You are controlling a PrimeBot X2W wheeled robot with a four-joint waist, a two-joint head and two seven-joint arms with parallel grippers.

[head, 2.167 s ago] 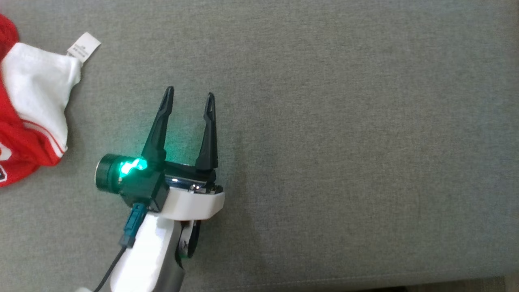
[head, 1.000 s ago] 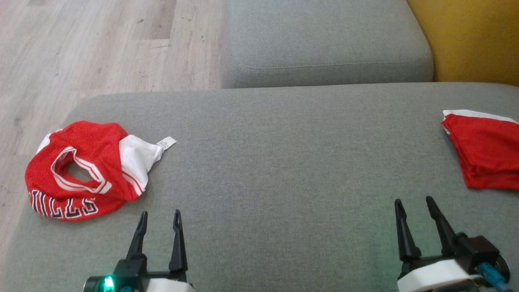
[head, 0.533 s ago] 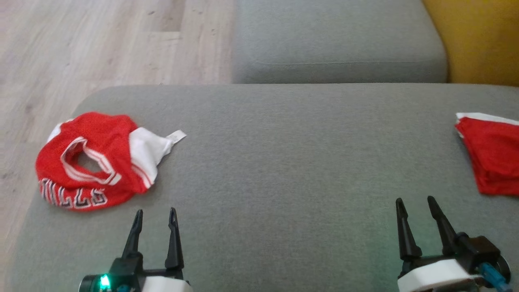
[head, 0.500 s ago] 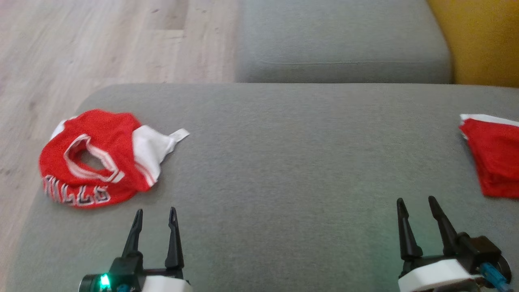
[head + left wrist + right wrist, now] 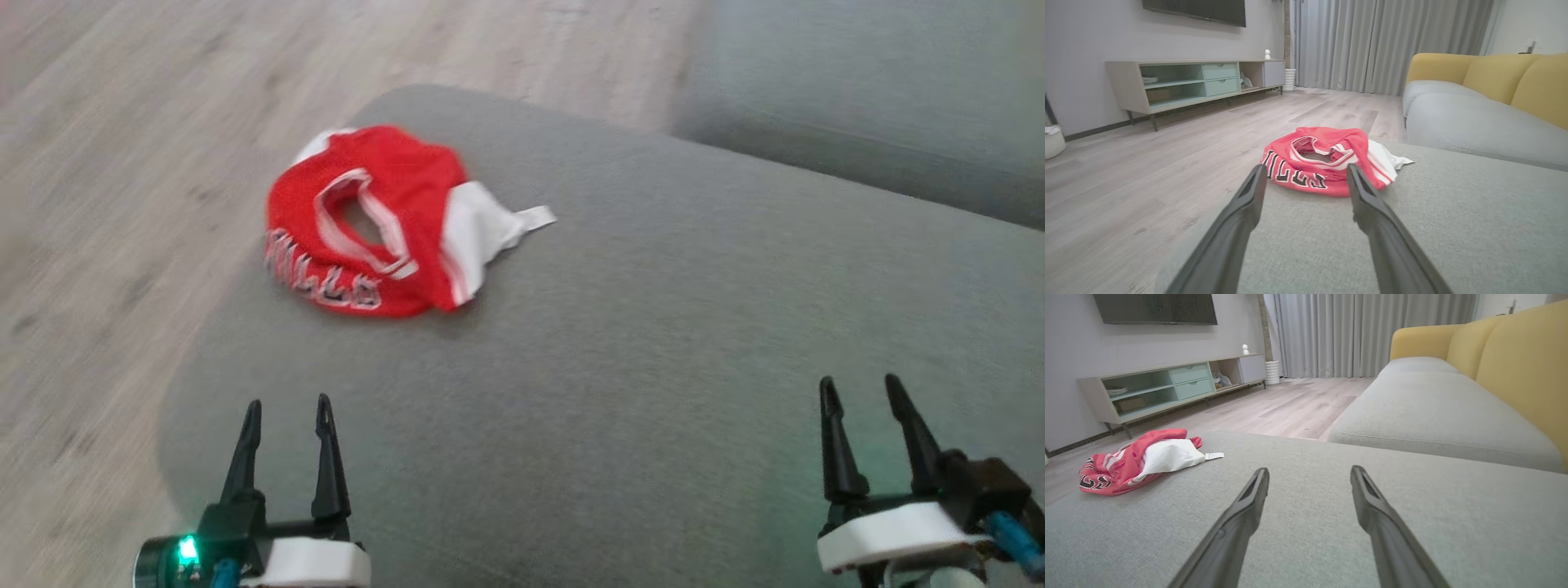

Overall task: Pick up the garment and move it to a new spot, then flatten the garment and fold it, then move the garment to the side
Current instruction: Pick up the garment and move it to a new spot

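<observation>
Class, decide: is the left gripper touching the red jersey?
Apart. The head view shows a stretch of bare grey cushion between the open left gripper and the red jersey.

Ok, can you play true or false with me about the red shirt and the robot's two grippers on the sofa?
1. The red jersey lies on the grey cushion. True.
2. The left gripper is holding the jersey. False: its fingers are open with nothing between them, and the jersey lies apart, ahead of them.
3. The right gripper is open and holds nothing. True.
4. The jersey is folded flat and neat. False: it is bunched up, with a white tag sticking out at one side.
5. The sofa's backrest is blue. False: it is yellow.
</observation>
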